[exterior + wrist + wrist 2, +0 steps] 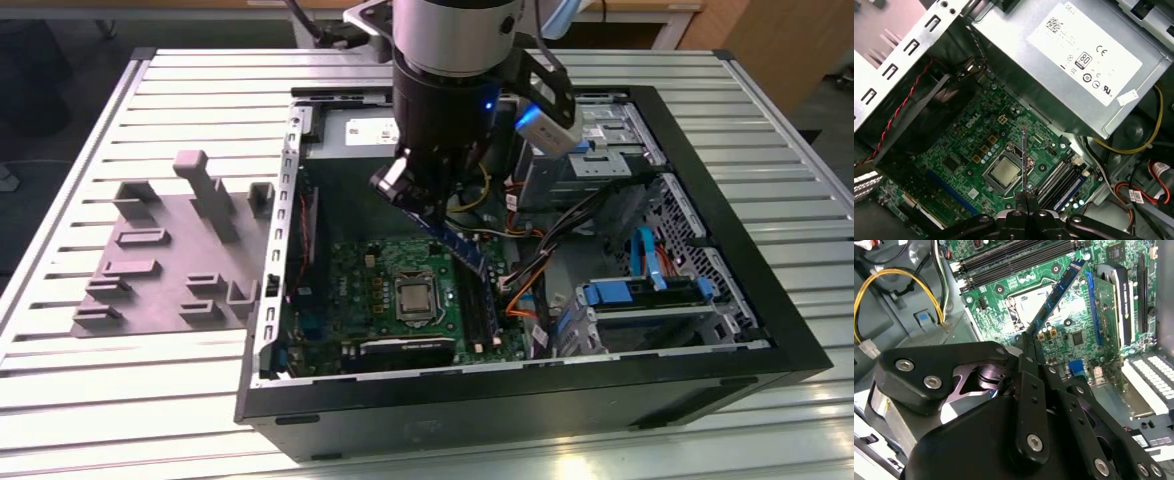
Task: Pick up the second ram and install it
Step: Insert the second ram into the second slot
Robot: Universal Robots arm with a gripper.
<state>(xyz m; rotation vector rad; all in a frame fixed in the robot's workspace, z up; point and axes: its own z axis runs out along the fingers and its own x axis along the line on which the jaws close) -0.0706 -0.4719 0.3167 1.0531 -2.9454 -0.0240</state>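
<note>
Gripper (1030,342) pinching the second ram (1060,290) above the motherboard (1074,335), orange cables (529,278) near

One lifted ram stick (1056,295), one computer case (534,400), one motherboard (358,272), one grey tray (160,292)

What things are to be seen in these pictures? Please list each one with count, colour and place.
table: one, pale slatted metal, under everything
computer case: one, black, open, on the table
moulded tray: one, grey, on the table, exterior view's left of the case
motherboard: one, green, on the case floor
processor socket: one, silver, mid-motherboard
power supply: one, grey, inside the case
cables: several, orange and yellow, inside the case
second ram: one, blue-green, held tilted above the motherboard
gripper: one, black, shut on the second ram
arm: one, silver and black, above the case
</note>
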